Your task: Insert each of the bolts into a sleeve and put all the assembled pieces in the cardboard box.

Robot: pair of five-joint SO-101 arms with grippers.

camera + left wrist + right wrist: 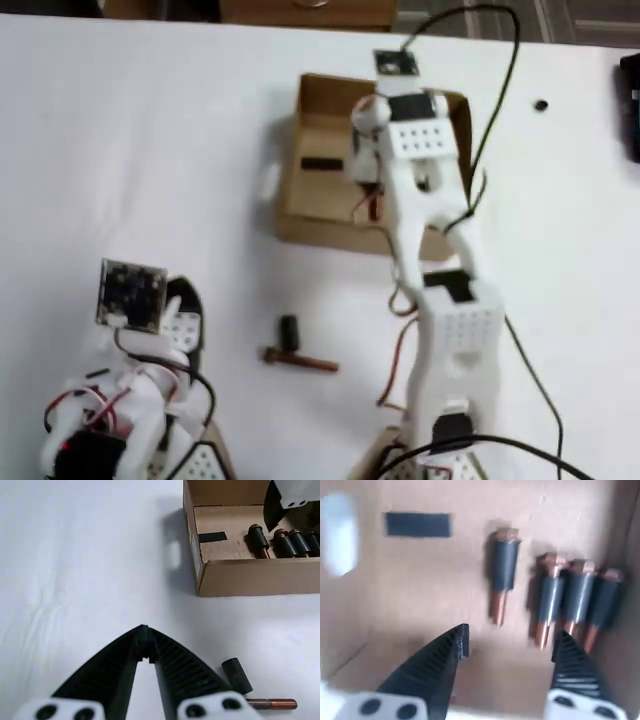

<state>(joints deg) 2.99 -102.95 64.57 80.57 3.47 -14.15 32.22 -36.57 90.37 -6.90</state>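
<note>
In the high view the cardboard box (300, 215) is seen toward the far side of the white table (150, 150). The right arm is stretched over it, so that much of its floor is covered. The contents are laid bare in the right wrist view, where four assembled pieces (504, 572) are counted on the box floor, one lying apart and three packed side by side near a wall (copper heads all turned the same way). The right gripper (514, 639) is held above them with its jaws spread wide and nothing between them. A black strip (417, 524) is stuck to the box floor. In the left wrist view a loose sleeve (237, 676) and a loose bolt (272, 703) are shown on the table just beside each other, outside the box; whether they touch cannot be made out. The left gripper (144, 632) is seen over bare table with its jaws brought together, empty. In that view the outermost piece in the box is cut off by the frame edge. One bolt and one sleeve are counted unassembled.
</note>
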